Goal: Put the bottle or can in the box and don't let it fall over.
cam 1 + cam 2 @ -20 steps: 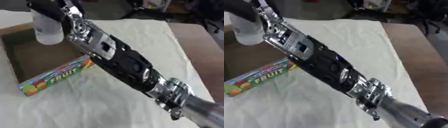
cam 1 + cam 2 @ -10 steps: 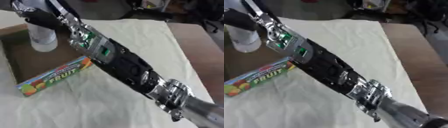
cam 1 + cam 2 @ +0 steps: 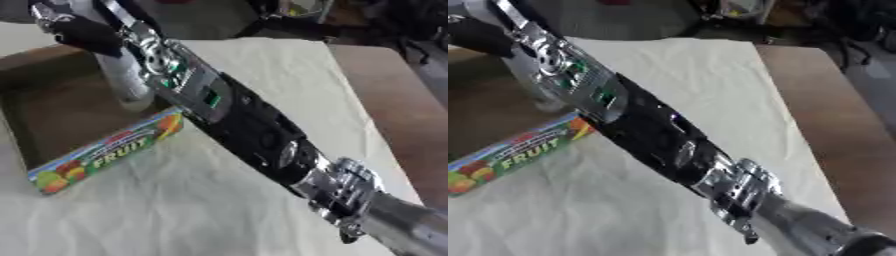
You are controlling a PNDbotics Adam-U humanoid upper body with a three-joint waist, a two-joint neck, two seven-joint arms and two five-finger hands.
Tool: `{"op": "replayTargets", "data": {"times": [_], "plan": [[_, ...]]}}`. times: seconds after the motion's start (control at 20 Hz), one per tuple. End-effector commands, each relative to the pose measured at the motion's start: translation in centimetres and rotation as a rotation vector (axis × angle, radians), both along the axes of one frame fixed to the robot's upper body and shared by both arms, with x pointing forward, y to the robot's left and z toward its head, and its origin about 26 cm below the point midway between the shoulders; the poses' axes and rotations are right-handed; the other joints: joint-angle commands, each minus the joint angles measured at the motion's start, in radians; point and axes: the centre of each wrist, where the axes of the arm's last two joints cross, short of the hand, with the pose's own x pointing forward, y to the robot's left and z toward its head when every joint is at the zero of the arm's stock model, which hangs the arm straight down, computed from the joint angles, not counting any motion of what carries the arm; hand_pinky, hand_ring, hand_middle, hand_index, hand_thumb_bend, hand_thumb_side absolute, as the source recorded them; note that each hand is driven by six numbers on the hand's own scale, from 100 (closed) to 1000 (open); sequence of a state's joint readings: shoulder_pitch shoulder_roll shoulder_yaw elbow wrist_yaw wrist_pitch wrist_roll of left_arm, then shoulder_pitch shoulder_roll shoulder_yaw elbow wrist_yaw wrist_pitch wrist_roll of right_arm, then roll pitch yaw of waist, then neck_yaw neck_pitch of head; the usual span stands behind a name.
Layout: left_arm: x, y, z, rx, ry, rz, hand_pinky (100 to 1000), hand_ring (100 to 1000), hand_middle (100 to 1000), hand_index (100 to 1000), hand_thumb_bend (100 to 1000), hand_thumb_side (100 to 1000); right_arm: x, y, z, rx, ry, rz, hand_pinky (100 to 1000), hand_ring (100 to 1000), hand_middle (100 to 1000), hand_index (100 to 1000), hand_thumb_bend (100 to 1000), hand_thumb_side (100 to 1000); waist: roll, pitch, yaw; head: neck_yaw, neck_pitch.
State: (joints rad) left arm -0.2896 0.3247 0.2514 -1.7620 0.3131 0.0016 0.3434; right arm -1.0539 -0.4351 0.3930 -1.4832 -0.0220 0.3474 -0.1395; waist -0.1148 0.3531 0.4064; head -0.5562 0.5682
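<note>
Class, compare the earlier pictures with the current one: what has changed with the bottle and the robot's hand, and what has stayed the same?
The right hand has carried the bottle down into the box, nearer its floor. The fingers still grip it, and it is still upright. The box has not shifted.

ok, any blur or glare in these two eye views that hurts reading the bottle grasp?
Left eye view: the right hand and the pale translucent bottle are blurred, so finger contact is unclear; bright glare on the silver arm joints. Right eye view: the bottle is a pale smear at the left edge; the colourful FRUIT-printed box front stays readable.
</note>
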Motion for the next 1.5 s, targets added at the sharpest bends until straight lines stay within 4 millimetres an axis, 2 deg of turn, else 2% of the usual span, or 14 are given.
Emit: {"op": "replayTargets", "data": {"times": [0.05,0.2,0.45,0.55,0.7,0.75,0.8,0.85,0.9,0.95,1.05,1.15,1.2,1.5], "plan": [[-0.2,0.5,0.7,0.016,-0.016,0.011,1000,960,827,708,396,534,-0.5,-0.5,1.6,0.004,-0.027,0.025,1000,1000,1000,941,100,494,0.012,-0.016,0.000,0.000,-0.009],[-0.2,0.6,0.7,0.014,-0.015,0.012,1000,960,827,708,397,535,-0.3,-0.8,1.6,0.007,-0.002,0.026,1000,1000,1000,933,100,425,0.012,-0.015,-0.001,-0.001,-0.010],[-0.2,0.6,0.7,0.016,-0.015,0.010,1000,960,828,709,390,540,-0.3,-1.0,1.6,0.019,0.010,0.022,1000,1000,1000,929,100,425,0.012,-0.015,-0.003,0.001,-0.009],[-0.2,0.6,0.7,0.016,-0.015,0.010,1000,960,829,709,385,544,-0.4,-1.0,1.6,0.007,0.014,0.022,1000,1000,1000,924,100,600,0.012,-0.016,-0.004,0.001,-0.008],[-0.2,0.7,0.7,0.016,-0.015,0.009,1000,960,829,710,381,546,-0.4,-1.1,1.5,-0.031,0.034,0.008,1000,1000,1000,918,100,615,0.012,-0.016,-0.006,0.002,-0.006],[-0.2,0.7,0.8,0.015,-0.016,0.010,1000,960,829,709,380,547,-0.3,-1.2,1.4,-0.039,0.038,-0.013,1000,1000,1000,914,100,393,0.012,-0.017,-0.007,0.002,-0.005],[-0.2,0.7,0.8,0.015,-0.018,0.010,1000,960,829,709,380,547,-0.3,-1.3,1.4,-0.048,0.044,-0.037,1000,1000,1000,907,100,254,0.012,-0.017,-0.008,0.002,-0.004],[-0.2,0.7,0.8,0.014,-0.019,0.011,1000,960,830,709,378,548,-0.1,-1.4,1.2,-0.060,0.063,-0.064,1000,1000,1000,896,100,206,0.012,-0.017,-0.009,0.002,-0.004],[-0.2,0.8,0.8,0.014,-0.020,0.012,1000,960,830,709,377,549,-0.1,-1.4,1.0,-0.070,0.083,-0.084,1000,1000,1000,884,100,332,0.012,-0.017,-0.011,0.002,-0.003],[-0.3,0.8,0.8,0.014,-0.019,0.013,1000,960,830,709,377,544,-0.1,-1.4,0.9,-0.077,0.103,-0.094,1000,1000,1000,880,100,340,0.012,-0.018,-0.013,0.003,-0.002],[-0.3,0.8,0.8,0.015,-0.018,0.014,1000,960,830,707,374,552,-0.3,-1.4,0.7,-0.082,0.129,-0.097,1000,1000,1000,876,100,460,0.011,-0.018,-0.016,0.004,-0.001],[-0.3,0.9,0.8,0.015,-0.017,0.016,1000,960,830,707,374,552,-0.4,-1.4,0.5,-0.085,0.139,-0.096,1000,1000,1000,874,100,463,0.011,-0.018,-0.018,0.005,0.000],[-0.3,1.0,0.7,0.015,-0.013,0.019,1000,961,830,698,371,555,-0.5,-1.5,0.3,-0.085,0.144,-0.096,1000,1000,1000,844,100,556,0.011,-0.018,-0.020,0.005,0.002],[-0.6,1.2,0.2,0.007,0.002,0.039,1000,959,830,683,371,559,-0.8,-2.4,-0.4,-0.072,0.157,-0.098,1000,1000,1000,856,100,699,0.014,-0.014,-0.026,0.004,0.003]]}}
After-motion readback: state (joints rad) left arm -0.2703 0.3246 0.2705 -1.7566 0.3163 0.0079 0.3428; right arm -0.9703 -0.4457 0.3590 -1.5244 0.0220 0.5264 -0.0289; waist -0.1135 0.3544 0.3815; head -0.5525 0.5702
